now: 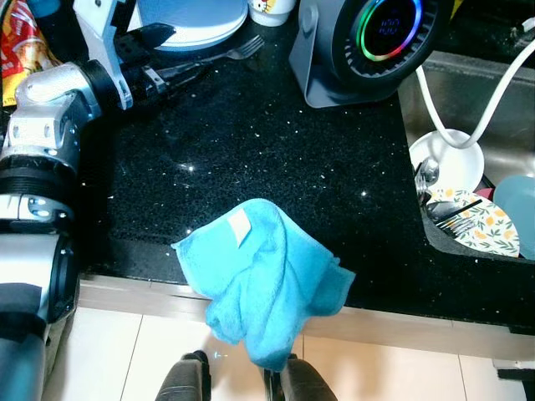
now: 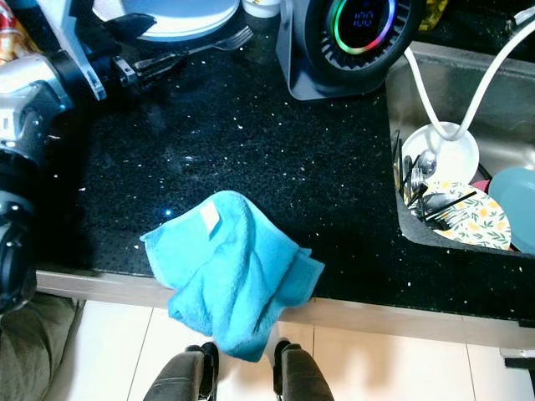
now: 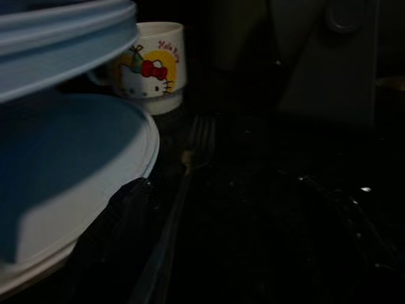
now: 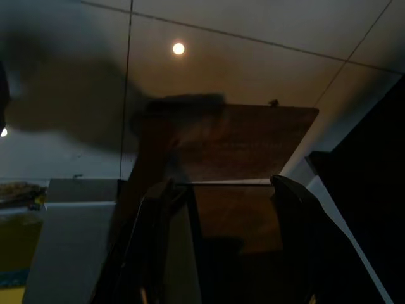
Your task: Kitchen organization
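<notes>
Your left claw [image 1: 171, 63] is reaching to the back left of the black desk [image 1: 276, 159], and its two black fingers stand apart, one up by the rim of the stacked blue plates [image 1: 188, 21], the other low near the handle of the fork [image 1: 221, 54]; nothing is clamped between them yet. From the left wrist view the fork lies flat on the desk just beside the plates, pointing toward the Hello Kitty mug [image 3: 155, 66], so you appear to be lined up along its handle because that is the only part free of the plate's edge. The blue cloth [image 1: 267, 280] sits crumpled at the front edge of the desk, one corner hanging over toward the floor, which suggests it was dropped rather than laid; it could slide off if nudged. The sink [image 2: 468, 92] to the right already holds a white bowl [image 2: 451, 154], a floral plate [image 2: 476, 221] and cutlery, so that is likely where loose dishes belong. Your right claw [image 4: 221, 247] points down at the floor, fingers apart and holding nothing, idle and away from the work.
</notes>
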{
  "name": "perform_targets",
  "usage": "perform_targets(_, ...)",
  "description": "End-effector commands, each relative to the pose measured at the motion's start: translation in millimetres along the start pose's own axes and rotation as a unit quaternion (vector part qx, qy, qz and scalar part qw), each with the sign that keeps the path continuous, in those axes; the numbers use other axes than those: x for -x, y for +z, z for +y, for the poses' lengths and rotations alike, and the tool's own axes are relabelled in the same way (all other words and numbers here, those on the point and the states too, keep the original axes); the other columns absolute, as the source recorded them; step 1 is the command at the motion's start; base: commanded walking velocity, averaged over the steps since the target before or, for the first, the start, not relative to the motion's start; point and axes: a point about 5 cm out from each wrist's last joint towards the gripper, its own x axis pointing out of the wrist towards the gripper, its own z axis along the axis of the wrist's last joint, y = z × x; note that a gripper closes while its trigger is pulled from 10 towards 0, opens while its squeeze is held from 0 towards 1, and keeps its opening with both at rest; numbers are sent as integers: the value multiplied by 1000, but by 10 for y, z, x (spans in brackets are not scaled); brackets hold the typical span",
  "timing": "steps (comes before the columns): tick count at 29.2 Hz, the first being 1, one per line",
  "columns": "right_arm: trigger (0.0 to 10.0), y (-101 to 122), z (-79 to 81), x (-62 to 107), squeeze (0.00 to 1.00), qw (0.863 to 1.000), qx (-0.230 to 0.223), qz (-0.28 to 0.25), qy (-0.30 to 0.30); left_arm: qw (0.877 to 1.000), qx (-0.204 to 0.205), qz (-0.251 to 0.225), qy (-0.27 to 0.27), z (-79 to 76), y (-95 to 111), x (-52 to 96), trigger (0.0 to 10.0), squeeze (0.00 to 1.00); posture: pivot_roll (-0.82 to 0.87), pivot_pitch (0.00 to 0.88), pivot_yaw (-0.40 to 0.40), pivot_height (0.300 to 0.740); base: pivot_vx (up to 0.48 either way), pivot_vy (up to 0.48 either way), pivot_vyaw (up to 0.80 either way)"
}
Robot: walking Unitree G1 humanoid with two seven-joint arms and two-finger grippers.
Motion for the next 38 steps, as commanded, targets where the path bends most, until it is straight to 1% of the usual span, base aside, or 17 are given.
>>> perform_targets(1,10000,-215,-1,15,0,1000,1,28,1,1000,-6,16,-14,58,43,59,10000,0,-59,378,-60,740,0,0,0)
perform_targets(2,10000,-215,-1,15,0,1000,1,28,1,1000,-6,16,-14,58,43,59,10000,0,-59,378,-60,740,0,0,0)
perform_targets(5,10000,-252,1,18,0,999,1,32,0,999,22,28,-27,93,43,62,10000,0,-65,384,-61,740,0,0,0)
perform_targets(6,10000,-252,1,18,0,999,1,32,0,999,22,28,-27,93,43,62,10000,0,-65,384,-61,740,0,0,0)
perform_targets(9,10000,-264,0,20,0,999,0,33,-1,998,28,50,-33,111,30,58,10000,0,-68,387,-60,740,0,0,0)
perform_targets(11,10000,-261,0,19,0,999,-2,34,-3,995,33,94,-18,153,-1,64,10000,0,-69,391,-56,740,0,0,0)
perform_targets(13,10000,-260,0,19,0,999,-2,34,-3,993,37,111,-16,166,-14,77,10000,0,-68,393,-53,740,0,0,0)
perform_targets(14,10000,-260,0,19,0,999,-2,34,-3,993,37,111,-16,166,-14,77,10000,0,-68,393,-53,740,0,0,0)
perform_targets(15,10000,-262,0,19,0,999,-3,34,-3,990,40,134,-5,187,-34,94,10000,0,-68,393,-53,740,0,0,0)
perform_targets(17,10000,-264,1,20,0,999,-4,33,-3,987,37,154,8,210,-47,107,10000,0,-68,395,-51,740,0,0,0)
perform_targets(25,10000,-271,4,20,0,999,-6,32,-3,983,18,181,14,227,-48,101,10000,0,-72,396,-44,740,0,0,0)
perform_targets(27,10000,-270,4,20,0,999,-7,32,-4,982,18,190,5,207,-67,84,10000,0,-76,394,-45,740,0,0,0)
perform_targets(28,10000,-269,3,20,0,999,-9,31,-6,979,16,205,-8,181,-109,77,10000,0,-76,394,-45,740,0,0,0)
perform_targets(29,10000,-269,3,20,0,999,-9,31,-6,979,16,205,-8,181,-109,77,10000,0,-76,394,-45,740,0,0,0)
perform_targets(30,10000,-267,3,20,0,999,-9,31,-6,974,13,226,-23,150,-170,81,3373,0,-80,395,-42,740,0,0,0)
perform_targets(31,10000,-265,3,20,0,999,-11,31,-7,971,12,237,-29,135,-202,86,0,0,-80,397,-42,740,0,0,0)
perform_targets(38,10000,-258,5,19,0,999,-14,30,-8,961,15,272,-52,86,-316,113,0,0,-77,395,-41,740,0,0,0)
